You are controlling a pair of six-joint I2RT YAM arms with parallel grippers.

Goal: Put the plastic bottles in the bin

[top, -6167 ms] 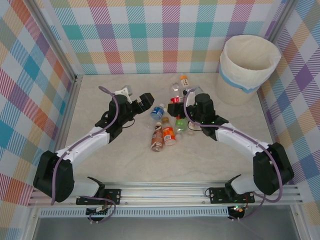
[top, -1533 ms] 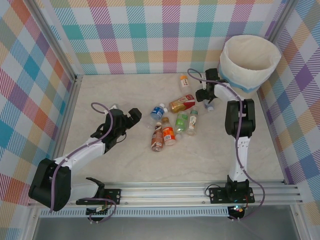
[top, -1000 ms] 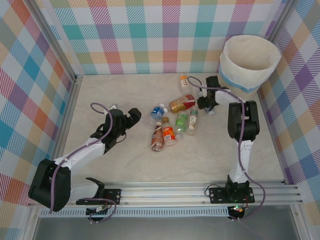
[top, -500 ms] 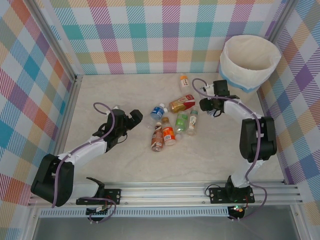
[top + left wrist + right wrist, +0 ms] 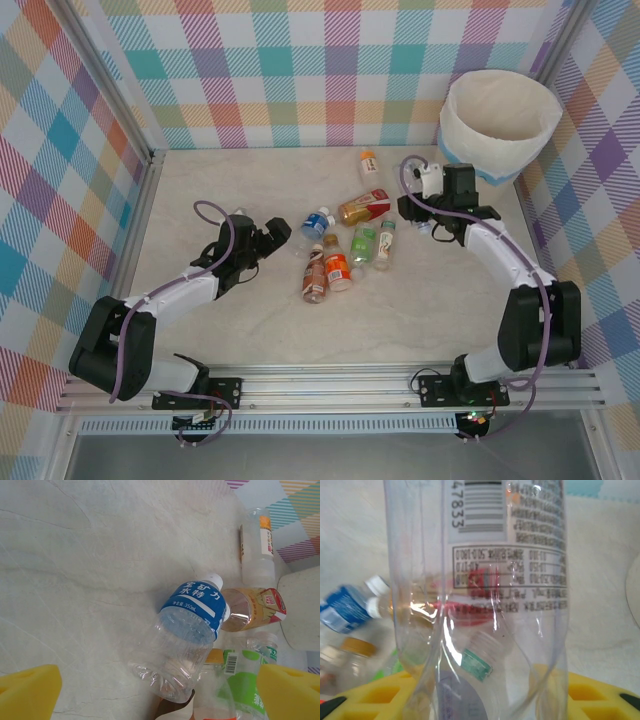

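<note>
Several plastic bottles lie in a cluster at mid-table: a blue-label one [image 5: 316,224], an amber one with a red label [image 5: 363,207], a green one [image 5: 362,243], an orange one [image 5: 336,268] and a brown one [image 5: 314,275]. An orange-capped bottle [image 5: 369,162] lies apart, farther back. My left gripper [image 5: 275,236] is open just left of the blue-label bottle [image 5: 192,630], whose base points between my yellow pads [image 5: 27,692]. My right gripper [image 5: 410,207] is shut on a clear bottle [image 5: 480,605], whose wall is dented in; it is held left of the bin [image 5: 497,125].
The white bin stands at the back right corner against the checked walls. A metal rail [image 5: 330,385] runs along the near edge by the arm bases. Bare table lies in front of the bottle cluster and at the far left.
The right arm has swung its elbow out to the right and lifted, keeping the clear bottle in its grip. The left gripper has crept right toward the blue-label bottle.
</note>
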